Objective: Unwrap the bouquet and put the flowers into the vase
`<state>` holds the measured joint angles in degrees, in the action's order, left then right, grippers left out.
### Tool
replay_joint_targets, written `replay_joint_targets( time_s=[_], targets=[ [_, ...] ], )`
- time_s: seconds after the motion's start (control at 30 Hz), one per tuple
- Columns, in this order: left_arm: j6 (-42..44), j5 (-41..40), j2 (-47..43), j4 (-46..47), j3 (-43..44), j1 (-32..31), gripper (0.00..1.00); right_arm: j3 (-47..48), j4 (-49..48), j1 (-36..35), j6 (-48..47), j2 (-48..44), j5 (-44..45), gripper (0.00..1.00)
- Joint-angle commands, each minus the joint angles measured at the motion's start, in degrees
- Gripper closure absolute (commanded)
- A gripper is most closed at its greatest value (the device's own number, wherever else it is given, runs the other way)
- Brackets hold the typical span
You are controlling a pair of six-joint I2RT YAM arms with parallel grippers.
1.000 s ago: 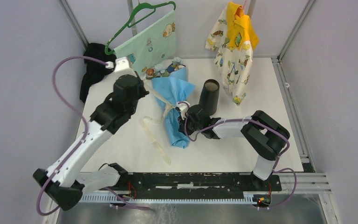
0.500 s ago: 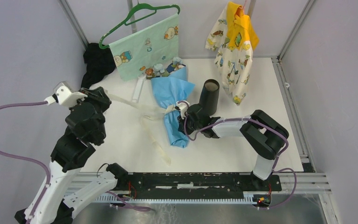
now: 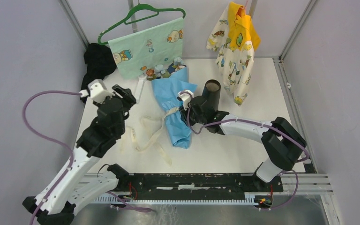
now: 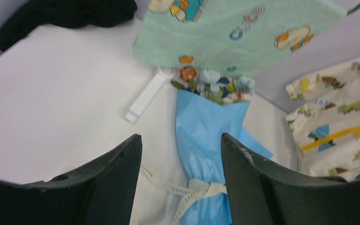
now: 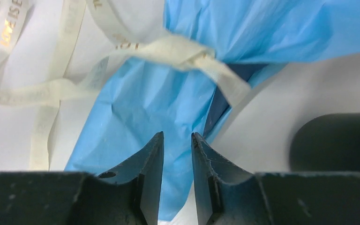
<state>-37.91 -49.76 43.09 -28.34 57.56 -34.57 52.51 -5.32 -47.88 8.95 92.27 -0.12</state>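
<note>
Our left hand (image 4: 180,138) is released. Its two dark fingers (image 4: 117,173) stand wide apart with nothing between them, raised over the left part of the worktop (image 3: 243,154). Through that gap we look down on the bouquet (image 4: 206,136), which lies flat on the worktop near the middle, its wide end toward the back wall.

Our right hand (image 5: 176,137) is parted only a little. A narrow gap shows between its fingertips, which sit just over the light blue paper below the tied waist. We see nothing pinched in the gap.

The cream ribbon (image 3: 145,133) is wound round the bouquet's waist, and its loose ends trail leftward in loops across the worktop. A fold of dark navy lining shows beside the knot.

The flowers (image 4: 211,84) are inside the wrap. Their pale blue and orange heads poke out of the wide end, right under the lower edge of a pale green cloth (image 3: 147,47) on a green hanger.

A small white stick-shaped object (image 4: 147,96) lies just left of the blooms. The vase (image 3: 211,96) stands just right of the bouquet, close behind our right hand. It has nothing in it that we can see.

A black cloth heap (image 3: 98,63) sits at the back left, and a yellow and white garment (image 3: 234,42) hangs at the back right.
</note>
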Motion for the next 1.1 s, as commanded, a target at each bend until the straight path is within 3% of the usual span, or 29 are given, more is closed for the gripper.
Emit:
replay_joint_targets(
  time_s=[0.0,0.33,0.63,1.07],
  targets=[
    [-0.14,8.18,3.88,10.94,-4.16,0.17,0.32,7.26,2.76,0.24,-2.93,2.43,5.07,0.67],
    [-0.45,9.39,6.9,13.16,-8.37,0.2,0.32,18.3,6.95,0.76,-6.34,13.29,10.27,0.69],
    [-1.12,14.9,10.8,15.81,-9.66,0.14,0.32,21.22,7.47,2.18,-8.45,15.84,15.78,0.69],
    [-1.48,20.25,14.73,18.62,-11.58,0.2,0.32,27.19,7.71,2.36,-8.51,19.9,15.69,0.62]
  ],
)
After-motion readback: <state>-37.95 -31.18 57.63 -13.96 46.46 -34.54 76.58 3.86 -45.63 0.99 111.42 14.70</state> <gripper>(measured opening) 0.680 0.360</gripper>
